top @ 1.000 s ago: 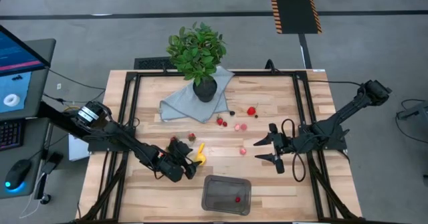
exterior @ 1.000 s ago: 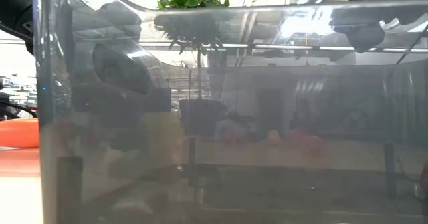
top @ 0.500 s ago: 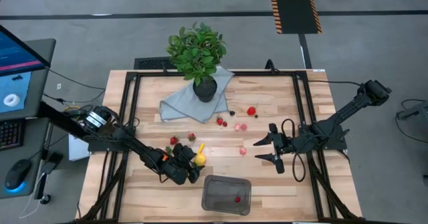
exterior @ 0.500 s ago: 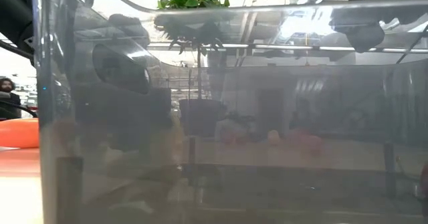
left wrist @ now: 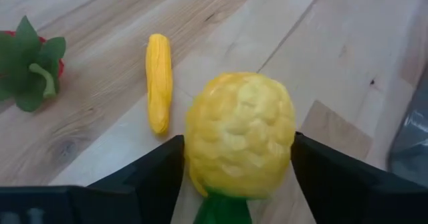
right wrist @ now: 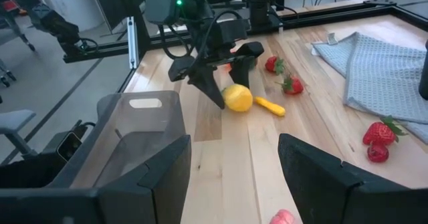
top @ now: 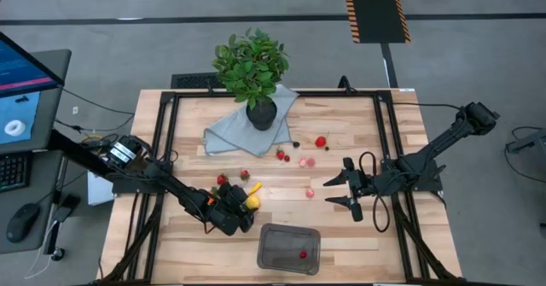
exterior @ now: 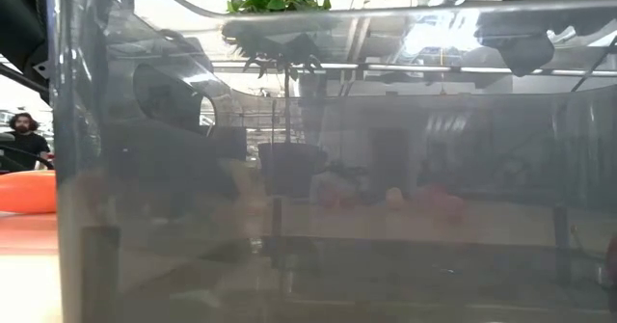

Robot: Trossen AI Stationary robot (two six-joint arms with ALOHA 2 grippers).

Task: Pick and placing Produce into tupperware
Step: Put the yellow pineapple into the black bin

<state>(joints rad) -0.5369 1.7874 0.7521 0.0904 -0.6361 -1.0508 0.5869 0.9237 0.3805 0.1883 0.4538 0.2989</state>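
- From above, we see the left end effector low over the wooden bench, its fingers either side of a bumpy yellow vegetable, just beside the grey tupperware at the near edge. One red piece lies inside the tub. The right end effector hangs with fingers apart near a pink berry, holding nothing. Strawberries and other small produce lie scattered between the arms; a potted plant stands on a grey cloth at the far side.
- At bench level, the tub's clear wall fills our frame; an orange carrot shows at the left edge, with a person far behind it.
- On the left wrist, we find the yellow vegetable between the two dark fingers, touching or nearly so; whether it is clamped we cannot tell. A yellow banana and a strawberry lie beyond.
- From the right wrist, its own fingers stand wide apart; across the bench the left end effector straddles the yellow vegetable beside the tub.
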